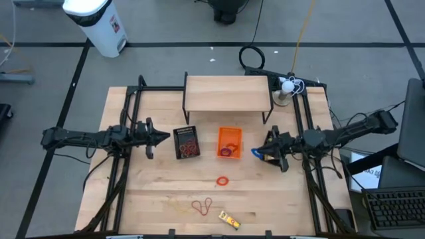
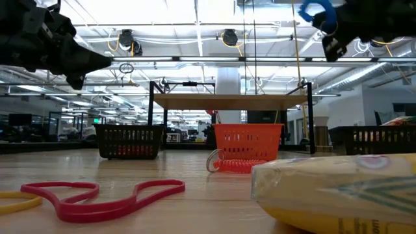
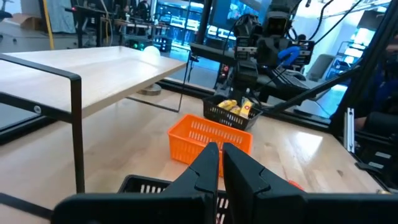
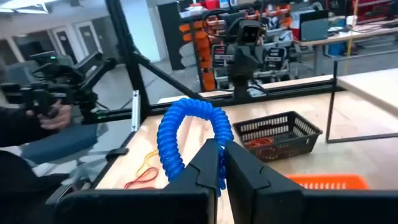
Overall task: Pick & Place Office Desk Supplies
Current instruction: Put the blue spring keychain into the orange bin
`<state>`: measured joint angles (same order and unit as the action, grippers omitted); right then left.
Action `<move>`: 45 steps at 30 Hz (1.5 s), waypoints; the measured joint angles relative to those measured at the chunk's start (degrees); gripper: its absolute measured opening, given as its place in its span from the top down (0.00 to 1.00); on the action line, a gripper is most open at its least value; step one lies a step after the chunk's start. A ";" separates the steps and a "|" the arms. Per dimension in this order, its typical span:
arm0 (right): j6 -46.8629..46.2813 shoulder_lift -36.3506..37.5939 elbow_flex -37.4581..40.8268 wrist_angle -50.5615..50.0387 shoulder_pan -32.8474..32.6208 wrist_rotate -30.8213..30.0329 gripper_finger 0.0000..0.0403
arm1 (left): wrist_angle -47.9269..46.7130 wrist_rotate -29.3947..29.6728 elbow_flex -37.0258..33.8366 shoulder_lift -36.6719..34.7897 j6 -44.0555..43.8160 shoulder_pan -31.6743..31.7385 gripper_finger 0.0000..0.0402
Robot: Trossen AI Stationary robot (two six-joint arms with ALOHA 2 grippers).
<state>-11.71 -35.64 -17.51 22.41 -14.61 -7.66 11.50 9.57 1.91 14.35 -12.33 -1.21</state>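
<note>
My right gripper (image 1: 261, 153) hovers right of the orange basket (image 1: 230, 142) and is shut on a blue coiled ring (image 4: 186, 124), seen high up in the low view (image 2: 317, 13). My left gripper (image 1: 161, 137) is shut and empty, held above the table left of a black basket (image 1: 186, 142) of red bands. Loose on the near table lie a red ring (image 1: 223, 180), red rubber bands (image 1: 202, 206), thin tan bands (image 1: 176, 204) and a yellow packet (image 1: 230, 220). My right gripper pinches the blue coiled ring between its two fingers at one spot of the loop (image 4: 222, 134). The fingers come about level from the table's right. The rest of the loop arches out beyond the fingertips, and the ring is lifted clear of the table.
A wooden shelf riser (image 1: 228, 93) stands at the far side. The orange basket holds a purple ring (image 1: 228, 151). A second black basket with yellow packets (image 3: 233, 112) sits under my right arm. A person's hand (image 4: 56, 115) shows beyond the table.
</note>
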 joint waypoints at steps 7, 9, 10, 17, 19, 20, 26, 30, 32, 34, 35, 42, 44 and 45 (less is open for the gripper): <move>-1.03 6.09 9.38 4.81 2.93 -0.01 0.99 | -0.23 0.02 0.02 0.00 -0.01 -0.02 0.95; -2.23 6.77 11.59 5.98 3.62 -1.35 0.99 | -0.28 0.02 0.00 0.01 -0.01 -0.02 0.95; -2.93 6.89 12.46 6.78 3.88 -1.65 0.99 | -0.28 0.02 0.01 0.02 0.01 -0.02 0.95; -3.67 6.73 13.17 8.64 4.89 -2.83 0.99 | 1.02 5.91 0.02 0.00 2.14 0.07 0.95; -3.96 6.68 12.87 8.36 4.89 -4.16 0.99 | 0.78 6.55 0.02 0.00 2.18 0.07 0.95; -4.00 6.36 12.30 7.21 4.89 -4.39 0.99 | 0.80 6.57 0.02 0.00 2.16 0.07 0.95; -4.08 -0.32 0.79 -4.04 4.91 -7.41 0.99 | 0.87 6.55 0.02 0.00 4.34 0.04 0.95; -4.69 -9.32 -7.54 -13.72 4.96 -8.45 0.99 | 1.69 6.55 0.02 0.00 4.85 0.04 0.95; -5.40 -14.41 -11.03 -15.79 5.38 -8.86 0.99 | 1.68 6.55 0.02 -0.01 5.59 0.04 0.95; -5.61 -19.59 -14.08 -15.51 6.08 -8.84 0.99 | 1.87 6.53 0.02 0.00 6.09 0.06 0.95; -5.61 -22.31 -15.35 -15.50 6.33 -8.82 0.99 | 2.09 6.53 0.02 0.00 6.06 0.04 0.95; -6.70 -39.46 -23.39 -14.10 9.31 -6.62 0.99 | 2.28 5.72 0.02 0.00 4.86 0.01 0.95; -6.94 -43.37 -24.59 -13.65 10.39 -3.83 0.99 | 2.25 5.72 0.02 -0.02 3.11 0.00 0.95; -7.26 -45.05 -25.25 -13.72 10.88 -2.64 0.99 | 2.15 5.70 0.02 0.00 2.40 0.00 0.95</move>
<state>-18.96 -80.69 -42.76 8.69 -3.73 -10.30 13.65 15.27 1.93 14.35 -9.93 -1.21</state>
